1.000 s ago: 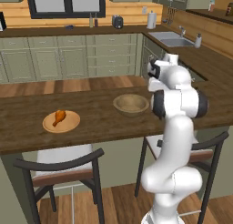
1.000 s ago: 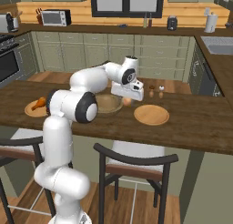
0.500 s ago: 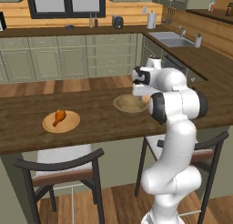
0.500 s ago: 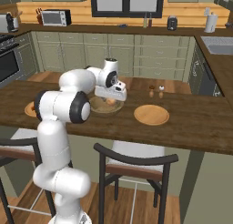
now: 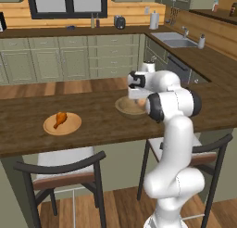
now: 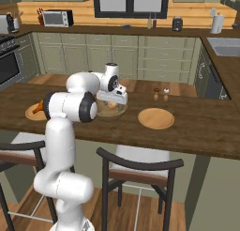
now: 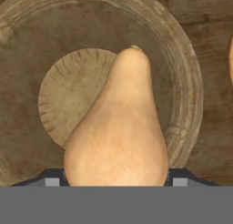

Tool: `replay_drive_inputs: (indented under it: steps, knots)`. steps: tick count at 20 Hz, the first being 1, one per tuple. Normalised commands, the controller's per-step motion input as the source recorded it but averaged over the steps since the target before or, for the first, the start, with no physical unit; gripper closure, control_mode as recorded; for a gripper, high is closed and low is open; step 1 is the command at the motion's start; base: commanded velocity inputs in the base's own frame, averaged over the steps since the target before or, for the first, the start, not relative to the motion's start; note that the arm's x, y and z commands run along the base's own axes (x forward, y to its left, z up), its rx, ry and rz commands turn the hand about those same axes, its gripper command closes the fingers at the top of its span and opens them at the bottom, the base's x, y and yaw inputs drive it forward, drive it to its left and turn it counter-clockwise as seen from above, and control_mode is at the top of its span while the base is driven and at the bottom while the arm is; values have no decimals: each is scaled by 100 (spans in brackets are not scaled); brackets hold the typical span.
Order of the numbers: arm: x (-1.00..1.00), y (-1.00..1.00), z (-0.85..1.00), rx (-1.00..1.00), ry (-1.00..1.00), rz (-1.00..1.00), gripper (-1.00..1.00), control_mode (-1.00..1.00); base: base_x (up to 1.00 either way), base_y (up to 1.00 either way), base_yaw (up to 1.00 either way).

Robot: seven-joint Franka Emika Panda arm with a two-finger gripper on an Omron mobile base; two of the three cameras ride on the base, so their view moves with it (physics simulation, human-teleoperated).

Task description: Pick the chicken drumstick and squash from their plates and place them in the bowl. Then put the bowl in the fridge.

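Pincer: the pincer (image 6: pixel 113 99) hangs over the bowl (image 5: pixel 128 107), fingers (image 7: pixel 51 177) spread wide around the squash (image 7: pixel 119 132) and gripping it.
Squash: pear-shaped, pale tan, held directly above the bowl's inside (image 7: pixel 68 91); narrow end points away from the hand.
Bowl: stands on the bench (image 5: pixel 97 120).
Chicken drumstick: the chicken drumstick (image 5: pixel 59 118) lies on its plate (image 5: pixel 62 125), well apart from the bowl.
Second plate: bare plate (image 6: pixel 155 118) just beside the bowl.
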Motion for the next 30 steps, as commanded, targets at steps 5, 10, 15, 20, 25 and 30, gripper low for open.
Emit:
replay_drive_inputs:
  steps: [5, 10, 15, 20, 25, 30]
  knots:
    - [2, 4, -37, 0, 2, 0, 100, -100, 0, 0, 0]
    - [0, 5, -36, 0, 1, 0, 100, -100, 0, 0, 0]
    - [0, 1, -18, 0, 0, 0, 100, -100, 0, 0, 0]
    - [0, 0, 0, 0, 0, 0, 100, -100, 0, 0, 0]
    - [0, 0, 0, 0, 0, 0, -100, -100, 0, 0, 0]
    - [0, 0, 0, 0, 0, 0, -100, -100, 0, 0, 0]
